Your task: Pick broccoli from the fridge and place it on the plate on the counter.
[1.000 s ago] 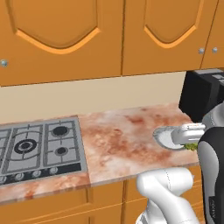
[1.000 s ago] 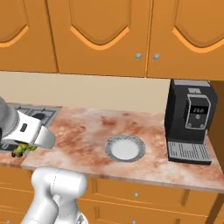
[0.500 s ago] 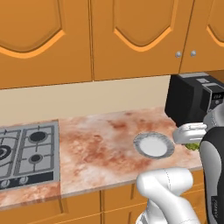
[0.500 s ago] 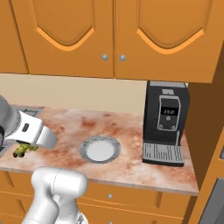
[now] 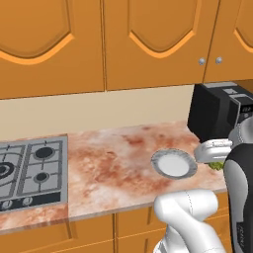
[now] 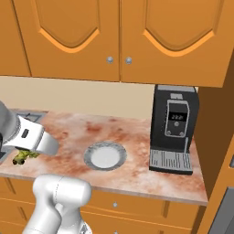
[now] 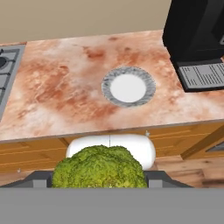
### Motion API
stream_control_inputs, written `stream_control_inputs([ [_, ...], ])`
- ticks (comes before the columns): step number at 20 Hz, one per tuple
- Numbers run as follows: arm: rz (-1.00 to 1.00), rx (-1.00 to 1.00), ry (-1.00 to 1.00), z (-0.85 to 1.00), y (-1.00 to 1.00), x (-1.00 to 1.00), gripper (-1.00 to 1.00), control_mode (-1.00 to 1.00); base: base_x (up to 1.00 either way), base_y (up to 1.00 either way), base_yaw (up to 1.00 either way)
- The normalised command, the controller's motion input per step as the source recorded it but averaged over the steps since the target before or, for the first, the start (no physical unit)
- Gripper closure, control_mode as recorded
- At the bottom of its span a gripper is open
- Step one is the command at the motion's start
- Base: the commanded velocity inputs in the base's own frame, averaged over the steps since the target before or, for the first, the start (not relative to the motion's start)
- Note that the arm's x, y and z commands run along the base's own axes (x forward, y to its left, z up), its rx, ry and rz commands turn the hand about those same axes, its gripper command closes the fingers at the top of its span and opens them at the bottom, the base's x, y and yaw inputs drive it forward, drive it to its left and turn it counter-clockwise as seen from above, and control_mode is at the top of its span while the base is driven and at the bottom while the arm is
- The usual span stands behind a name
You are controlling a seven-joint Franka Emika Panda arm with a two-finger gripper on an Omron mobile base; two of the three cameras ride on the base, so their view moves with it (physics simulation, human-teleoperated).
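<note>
Gripper point(image 6: 23, 156) is clamped on the broccoli point(image 7: 99, 168), hanging off the counter point(image 7: 65, 94) edge, plate point(image 7: 128, 86) sitting well ahead.

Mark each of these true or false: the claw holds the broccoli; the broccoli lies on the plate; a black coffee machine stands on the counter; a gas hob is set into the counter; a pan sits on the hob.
1. The claw holds the bumpy yellow-green broccoli floret. True.
2. The broccoli lies on the small round pale plate with the speckled grey rim. False: the plate is bare, and the broccoli is in the claw, off the front edge of the mottled reddish-pink stone counter.
3. A black coffee machine stands on the counter. True.
4. A grey gas hob is set into the counter. True.
5. A pan sits on the hob. False: its burners are bare.
</note>
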Motion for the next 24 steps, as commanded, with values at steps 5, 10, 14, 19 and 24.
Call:
stream_control_inputs([
  [5, 0.00, 0.05, 0.00, -0.37, -0.53, 0.82, 1.00, -1.00, 0.00, 0.00, 0.00],
  [10, 0.00, 0.02, 0.00, -0.59, -0.42, 0.84, 1.00, -1.00, 0.00, 0.00, 0.00],
  [14, 0.00, 0.00, 0.00, -0.69, -0.07, 0.70, 1.00, -1.00, 0.00, 0.00, 0.00],
  [19, 0.00, 0.00, 0.00, -0.63, 0.00, 0.59, 1.00, -1.00, 0.00, 0.00, 0.00],
  [24, 0.00, 0.00, 0.00, -0.59, -0.03, 0.45, 1.00, -1.00, 0.00, 0.00, 0.00],
])
